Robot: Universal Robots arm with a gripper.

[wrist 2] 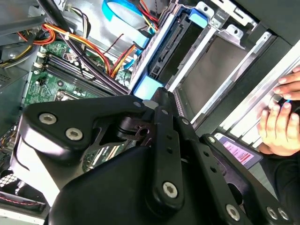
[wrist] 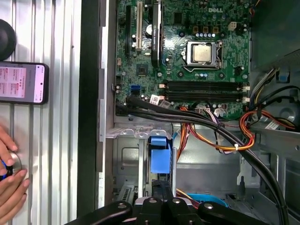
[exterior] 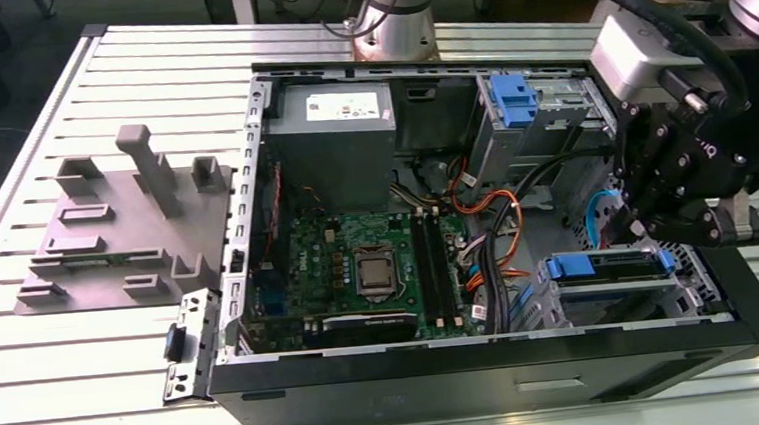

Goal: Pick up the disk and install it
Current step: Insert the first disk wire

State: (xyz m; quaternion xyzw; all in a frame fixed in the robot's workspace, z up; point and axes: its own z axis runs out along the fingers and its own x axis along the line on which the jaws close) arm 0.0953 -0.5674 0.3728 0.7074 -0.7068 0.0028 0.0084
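legible text on the motherboard: "DELL"

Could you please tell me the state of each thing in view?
computer case, open, side panel off.
disk, on edge in the drive bay.
pincer, at the disk's blue end, grip unclear.
processor, uncovered, no cooler.
phone, screen lit.

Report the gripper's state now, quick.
Gripper: shut; it is close above the disk in the case.
Person's hand: on the table, outside the case.
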